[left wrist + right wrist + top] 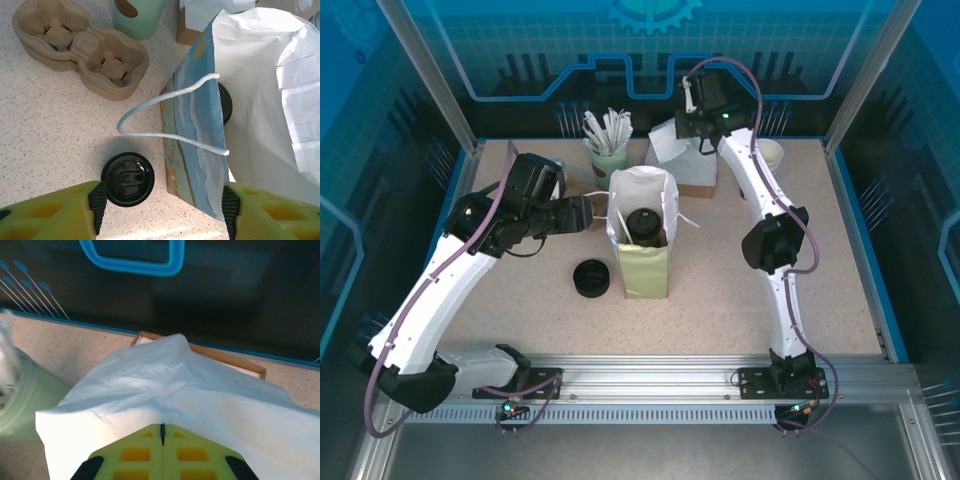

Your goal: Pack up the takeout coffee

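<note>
While the takeout coffee [642,222] sits inside the paper bag [642,270] at centre, the left gripper [164,207] is open just short of the bag's left wall and the right gripper [162,432] is pressed shut at a far napkin [165,385]; bag and cup could be tipped by a nudge.

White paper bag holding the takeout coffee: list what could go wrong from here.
The left gripper is open beside the tall white paper bag; a shove could tip it with the black-lidded paper cup inside. The bag's white string handle loops near the gripper and may snag.
</note>
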Robot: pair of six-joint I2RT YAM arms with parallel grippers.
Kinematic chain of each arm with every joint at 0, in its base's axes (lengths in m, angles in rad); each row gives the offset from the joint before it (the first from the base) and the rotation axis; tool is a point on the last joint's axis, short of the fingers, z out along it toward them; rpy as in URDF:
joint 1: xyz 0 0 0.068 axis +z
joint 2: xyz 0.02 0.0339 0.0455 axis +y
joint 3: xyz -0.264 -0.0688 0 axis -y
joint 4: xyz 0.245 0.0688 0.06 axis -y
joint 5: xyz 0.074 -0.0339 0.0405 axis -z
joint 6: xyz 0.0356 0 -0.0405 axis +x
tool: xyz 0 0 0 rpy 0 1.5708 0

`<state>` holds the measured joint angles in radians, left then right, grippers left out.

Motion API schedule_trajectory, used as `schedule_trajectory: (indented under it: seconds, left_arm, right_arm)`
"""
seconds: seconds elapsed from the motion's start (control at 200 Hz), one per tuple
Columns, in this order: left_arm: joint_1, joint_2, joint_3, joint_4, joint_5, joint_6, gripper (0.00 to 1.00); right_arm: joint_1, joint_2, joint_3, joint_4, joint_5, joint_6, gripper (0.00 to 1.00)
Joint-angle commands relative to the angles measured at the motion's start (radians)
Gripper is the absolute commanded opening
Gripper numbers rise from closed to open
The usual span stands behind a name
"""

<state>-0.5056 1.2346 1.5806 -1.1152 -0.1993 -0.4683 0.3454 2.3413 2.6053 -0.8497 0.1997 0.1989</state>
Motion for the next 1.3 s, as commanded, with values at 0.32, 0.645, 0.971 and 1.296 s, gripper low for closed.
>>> schedule_trajectory:
  seconds: [0.32,0.645,0.971,1.296]
  left_arm:
    - [0.015,-0.033,-0.059,0.074,0.061,-0.005,0.64]
    - [0.016,-0.038,-0.094,0.166,0.141,-0.013,0.64]
    - [0.016,-0.008,-0.121,0.252,0.204,-0.024,0.64]
    - [0.016,0.012,-0.135,0.283,0.216,-0.030,0.64]
  right_arm:
    - [0.047,-0.364,-0.008,-0.146,-0.167,0.242,0.00]
    - [0.050,-0.609,-0.235,-0.075,-0.419,0.502,0.00]
    - [0.133,-0.809,-0.542,0.193,-0.507,0.717,0.00]
    - [0.225,-0.916,-0.765,0.339,-0.467,0.795,0.00]
